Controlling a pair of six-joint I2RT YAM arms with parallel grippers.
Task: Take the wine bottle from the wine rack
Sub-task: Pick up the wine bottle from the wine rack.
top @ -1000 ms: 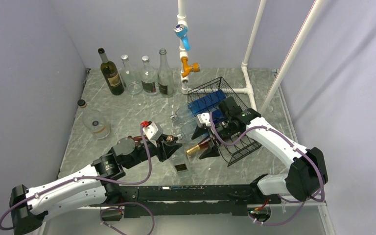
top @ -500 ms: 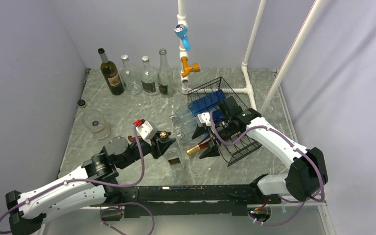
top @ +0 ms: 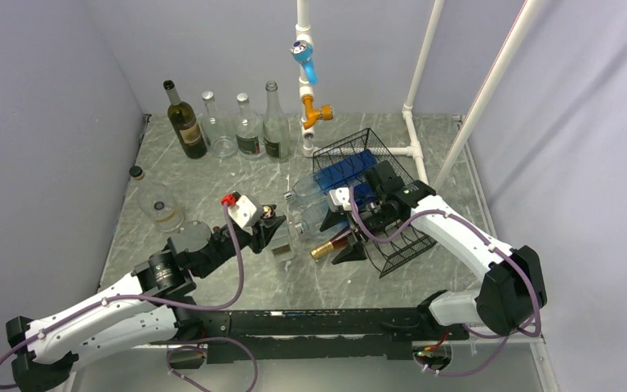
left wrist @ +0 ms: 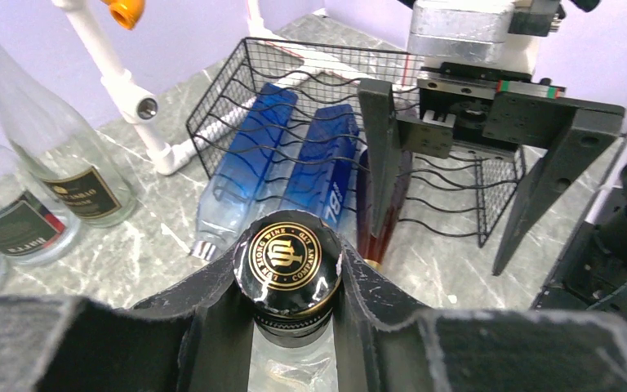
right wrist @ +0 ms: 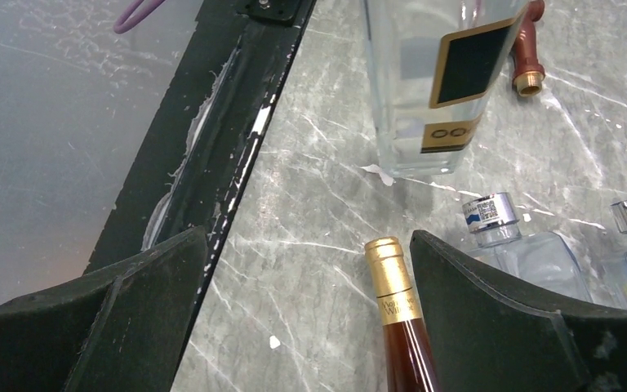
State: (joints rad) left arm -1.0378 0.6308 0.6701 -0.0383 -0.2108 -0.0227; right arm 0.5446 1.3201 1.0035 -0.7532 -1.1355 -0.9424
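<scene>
The black wire wine rack (top: 392,175) lies at the table's right and also shows in the left wrist view (left wrist: 229,90). It holds two blue bottles (left wrist: 249,155) and an amber wine bottle (right wrist: 404,343) with a gold cap, whose neck pokes out of the rack's front (top: 331,247). My right gripper (top: 341,237) is open, with its fingers on either side of that neck and apart from it (right wrist: 309,245). My left gripper (top: 269,222) is shut on the black-capped neck (left wrist: 289,260) of a clear square bottle (top: 282,243), upright and left of the rack, with its base at or just above the table.
Several bottles (top: 237,126) stand in a row at the back left. A round clear bottle (top: 162,211) stands near the left wall. The white pipe frame (top: 306,122), with blue and orange valves, stands behind the rack. Two clear silver-capped bottles (right wrist: 498,220) lie beside the amber one.
My left gripper has carried the clear square bottle to the left and farther back, away from the rack. The right arm has not moved.
</scene>
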